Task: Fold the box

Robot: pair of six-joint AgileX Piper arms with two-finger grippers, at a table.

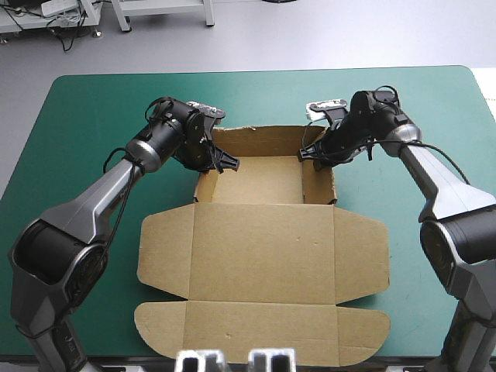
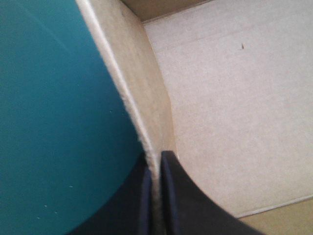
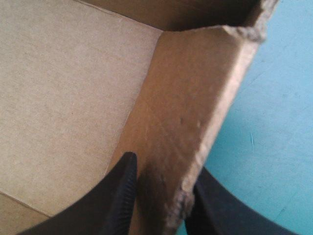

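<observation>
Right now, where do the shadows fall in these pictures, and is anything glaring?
High view: even light, no glare; soft shade lies inside the box beside its raised walls. Left wrist view: the table cover beside the pinched wall is dark, as is the tray's far corner, ahead of the left pincer. Right wrist view: the right pincer shades the wall it straddles; the far corner is darkest.

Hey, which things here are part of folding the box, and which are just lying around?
Part of the job: the brown box, its lid flat; left hand, pinching its left wall; right hand, straddling its right wall.
Just there: only the teal-green table cover underneath.
</observation>
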